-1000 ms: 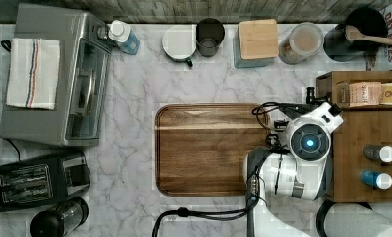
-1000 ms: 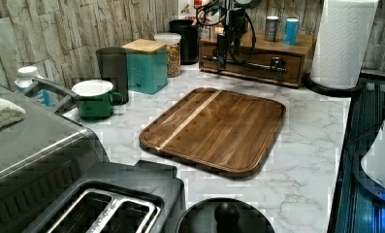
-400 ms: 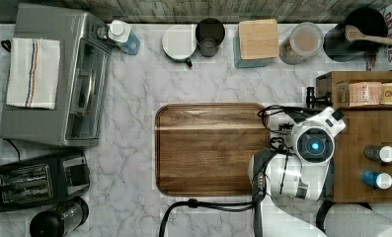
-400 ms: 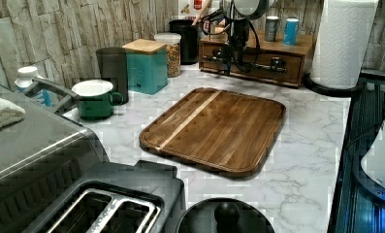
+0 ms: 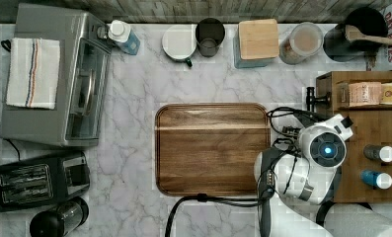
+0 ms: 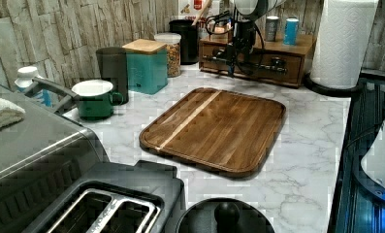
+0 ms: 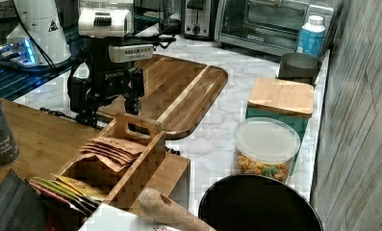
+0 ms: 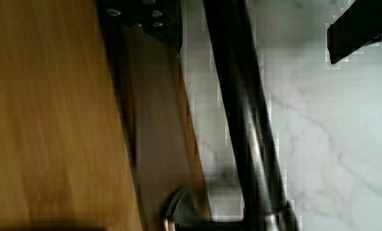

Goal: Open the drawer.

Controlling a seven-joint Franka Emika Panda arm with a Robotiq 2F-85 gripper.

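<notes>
Drawer (image 6: 258,62) of medium-brown wood sits in the front of a low wooden cabinet (image 5: 376,128) on the marble table (image 6: 306,131), and its long black bar handle (image 8: 246,125) runs across the front on two posts. In the wrist view a narrow dark slot shows between the cabinet top and the drawer front, but the drawer is still shut. The end effector (image 6: 232,54) hangs straight down at the handle, near the end closer to the left view's left. Its black fingers (image 7: 133,103) are spread, one on either side of the bar; whether they touch it I cannot tell.

On the cabinet top stand two small cans, one grey (image 6: 272,26) and one blue (image 6: 291,30), and a wooden caddy (image 7: 116,159) holding packets. Just in front of the cabinet lies a dark wooden cutting board (image 6: 216,128) with rounded corners. Along the wall beside the cabinet stand a black pot (image 5: 356,32) with a wooden spoon, a clear lidded jar (image 7: 265,149) of cereal, a teal canister (image 6: 146,65) with a wooden lid, a dark cup (image 6: 111,63) and a green mug (image 6: 94,97). A paper towel roll (image 6: 343,41) stands at the cabinet's other side. Well apart from the cabinet, beyond the board, are a grey toaster oven (image 5: 60,84) with a folded striped towel (image 5: 33,71) on it, and a black toaster (image 5: 35,180).
</notes>
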